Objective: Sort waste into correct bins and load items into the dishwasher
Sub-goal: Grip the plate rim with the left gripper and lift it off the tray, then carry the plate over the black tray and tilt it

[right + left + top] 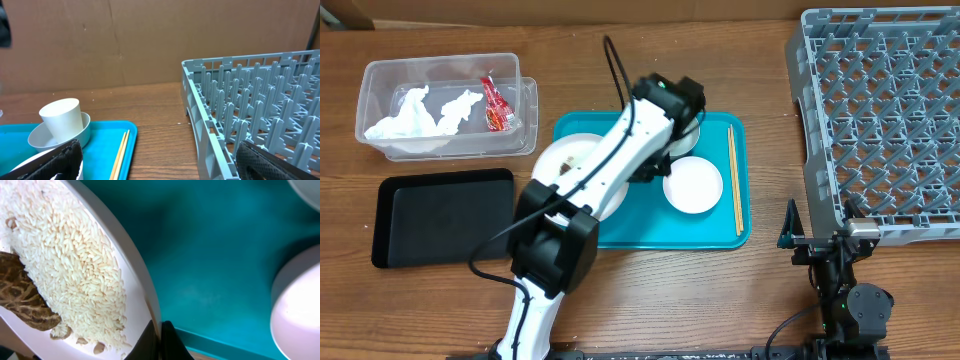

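My left gripper [160,341] is shut on the rim of the white plate [135,275]. The plate carries loose rice [70,265] and a brown piece of food [20,300]. It is held up over the left of the teal tray [720,225], largely under my left arm. A white bowl [693,185] and the chopsticks [733,180] lie on the tray. A white cup [62,119] stands in a grey-green bowl [84,132]. My right gripper [162,167] hangs open and empty, well above the table at the near corner of the grey dish rack [880,120].
A clear tub [380,140] at the back left holds crumpled tissues [415,115] and a red wrapper [497,105]. A flat black tray [440,215] lies in front of it. A brown cardboard wall closes off the back of the table.
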You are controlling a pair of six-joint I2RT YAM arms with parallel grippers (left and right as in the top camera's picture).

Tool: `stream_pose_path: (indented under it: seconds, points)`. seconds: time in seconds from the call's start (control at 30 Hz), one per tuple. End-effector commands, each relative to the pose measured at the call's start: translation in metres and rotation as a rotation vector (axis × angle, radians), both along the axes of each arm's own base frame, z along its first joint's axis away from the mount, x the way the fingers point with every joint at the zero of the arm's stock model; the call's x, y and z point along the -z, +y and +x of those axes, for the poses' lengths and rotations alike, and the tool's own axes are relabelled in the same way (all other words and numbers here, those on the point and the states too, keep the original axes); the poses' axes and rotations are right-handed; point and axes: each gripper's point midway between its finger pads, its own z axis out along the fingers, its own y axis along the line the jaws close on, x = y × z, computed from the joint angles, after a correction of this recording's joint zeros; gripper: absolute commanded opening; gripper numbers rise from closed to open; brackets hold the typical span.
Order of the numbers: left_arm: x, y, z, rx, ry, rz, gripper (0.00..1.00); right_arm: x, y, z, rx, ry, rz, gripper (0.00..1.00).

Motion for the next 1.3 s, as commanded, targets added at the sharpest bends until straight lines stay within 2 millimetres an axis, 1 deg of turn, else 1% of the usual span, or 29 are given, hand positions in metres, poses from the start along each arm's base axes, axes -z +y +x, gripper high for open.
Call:
stream_pose_path:
  seconds: [0.0,0.17,0.27,0.43,0.47,0.5,0.6,0.77,0.93,1.17,1.27]
  points:
    - [-0.031,0.034,0.025,-0.086,-0.079,0.022,0.04,0.002,-0.001,0.0,0.006,-0.004,-0.007,1.0]
    - [-0.055,0.074,0.043,-0.175,-0.11,0.02,0.04,0.002,-0.001,0.0,0.006,-0.004,-0.007,1.0]
    - [-0.061,0.096,0.052,-0.224,-0.115,-0.008,0.04,0.002,-0.001,0.0,0.006,-0.004,-0.007,1.0]
    - [-0.062,0.147,0.059,-0.373,-0.108,-0.04,0.04,0.002,-0.001,0.0,0.006,-0.004,-0.007,1.0]
    - [-0.061,0.154,0.06,-0.397,-0.106,-0.051,0.04,0.002,-0.001,0.0,0.006,-0.004,-0.007,1.0]
    - [-0.06,0.165,0.06,-0.443,-0.098,-0.081,0.04,0.002,-0.001,0.0,0.006,-0.004,-0.007,1.0]
    - [-0.058,0.185,0.062,-0.52,-0.091,-0.137,0.04,0.002,-0.001,0.0,0.006,-0.004,-0.007,1.0]
    - [-0.056,0.2,0.07,-0.541,-0.091,-0.25,0.04,0.002,-0.001,0.0,0.006,-0.004,-0.007,1.0]
    - [-0.056,0.216,0.069,-0.598,-0.083,-0.331,0.04,0.002,-0.001,0.0,0.006,-0.004,-0.007,1.0]
    - [-0.06,0.229,0.071,-0.596,-0.075,-0.53,0.04,0.002,-0.001,0.0,0.006,-0.004,-0.007,1.0]
    - [-0.064,0.231,0.071,-0.589,-0.075,-0.608,0.04,0.002,-0.001,0.0,0.006,-0.004,-0.007,1.0]
